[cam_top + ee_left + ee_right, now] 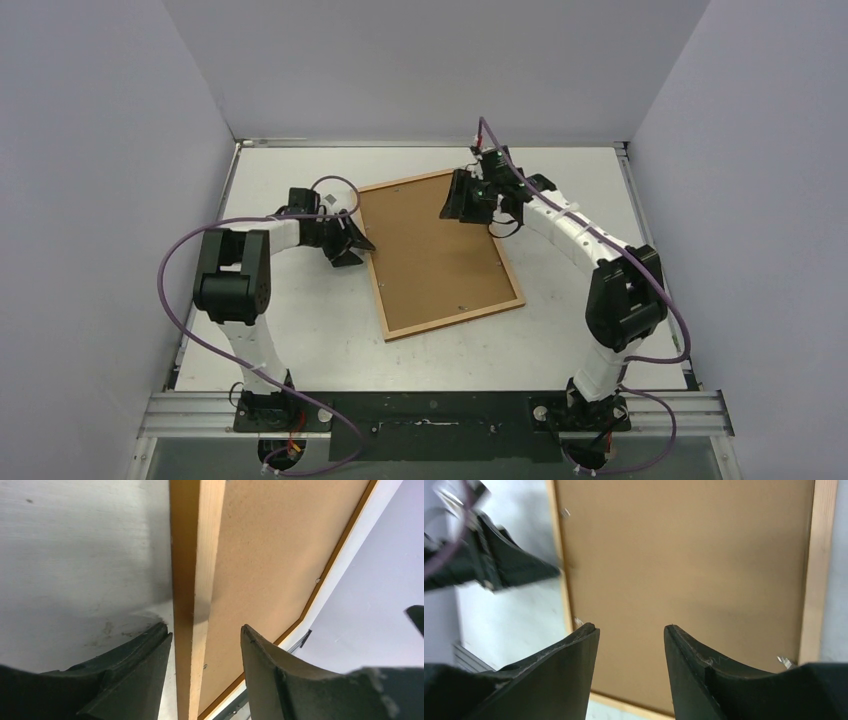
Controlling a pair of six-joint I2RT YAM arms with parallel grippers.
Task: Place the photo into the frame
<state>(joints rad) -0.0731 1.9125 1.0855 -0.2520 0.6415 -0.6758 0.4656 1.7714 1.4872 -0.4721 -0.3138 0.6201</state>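
Frame smooth wood; backing panel matt, grainy fibreboard

Frame far corner hidden behind right fingers, left fingers blurred in right wrist view

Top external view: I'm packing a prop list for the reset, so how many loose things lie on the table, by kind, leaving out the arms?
Wooden frame: 1
Brown backing panel, lying inside the frame: 1
Photo: 0 in view
Total: 2
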